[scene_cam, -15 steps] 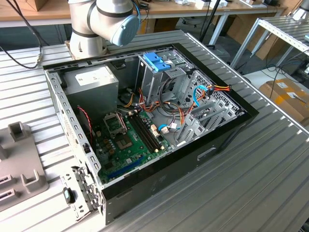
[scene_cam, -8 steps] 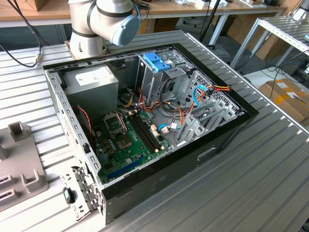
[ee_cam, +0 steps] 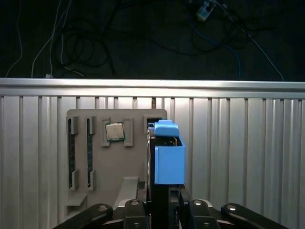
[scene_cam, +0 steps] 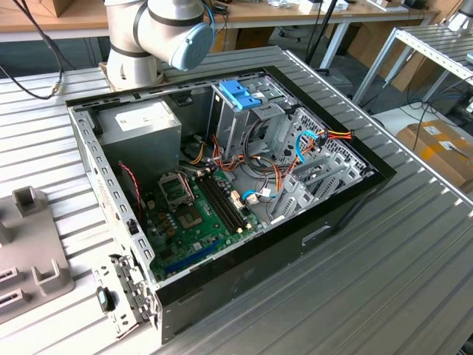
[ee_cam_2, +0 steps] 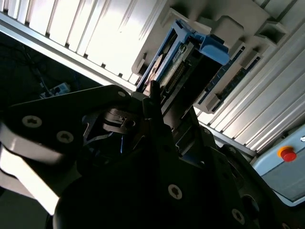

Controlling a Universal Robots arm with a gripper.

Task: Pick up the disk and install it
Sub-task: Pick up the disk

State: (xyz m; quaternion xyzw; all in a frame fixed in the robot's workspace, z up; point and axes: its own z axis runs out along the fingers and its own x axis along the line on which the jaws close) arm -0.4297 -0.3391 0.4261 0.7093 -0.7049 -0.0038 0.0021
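The claw is closed narrow on the disk, holding it on edge, blue rail outward, in the air above the grey parts holder on the ribbed tabletop; a processor chip sits in the holder

A ribbed silver aluminium table bears an open computer case with a black frame, and in it are a flat green circuit board, a grey metal power-supply box with a white label, a bright blue plastic bracket on a bare-metal drive cage, and orange, red and yellow wires beside pale blue cables. The jointed robot arm is silver-grey with a pale blue round cap. In the first wrist view the rectangular silver-metal disk shows light-blue plastic rails against a flat beige-grey plastic tray holding a square silver chip.
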